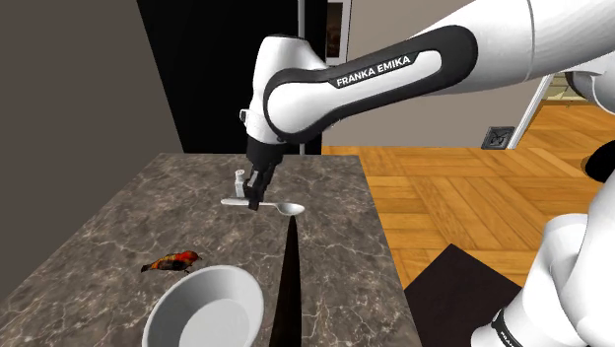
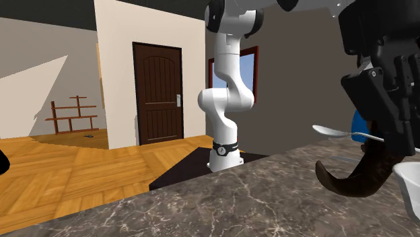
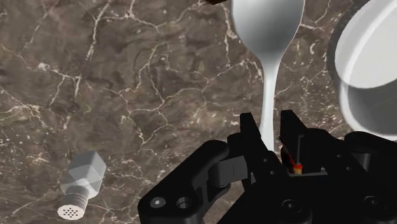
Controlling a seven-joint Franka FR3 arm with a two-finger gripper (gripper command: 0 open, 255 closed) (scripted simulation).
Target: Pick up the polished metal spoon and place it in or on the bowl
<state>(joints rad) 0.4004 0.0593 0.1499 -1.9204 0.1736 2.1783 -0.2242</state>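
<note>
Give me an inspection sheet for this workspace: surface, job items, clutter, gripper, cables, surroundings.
Surface: dark marble countertop.
Job's things: pale grey spoon, handle between the fingers; white bowl, empty, at the shoulder view's lower edge.
Clutter: small grey shaker near the gripper; red-orange bird figure beside the bowl.
Gripper: gripper closed on the spoon's handle.
Cables: nothing seen.
Surroundings: wood floor; dark door.

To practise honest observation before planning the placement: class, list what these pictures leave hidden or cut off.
1. Spoon: the handle's end, wrist view, is hidden inside the gripper.
2. Bowl: wrist view, cut off by the picture's edge; shoulder view, near rim cut off by the bottom edge.
3. Blue thing: second exterior view, mostly behind the gripper; cannot be identified.
</note>
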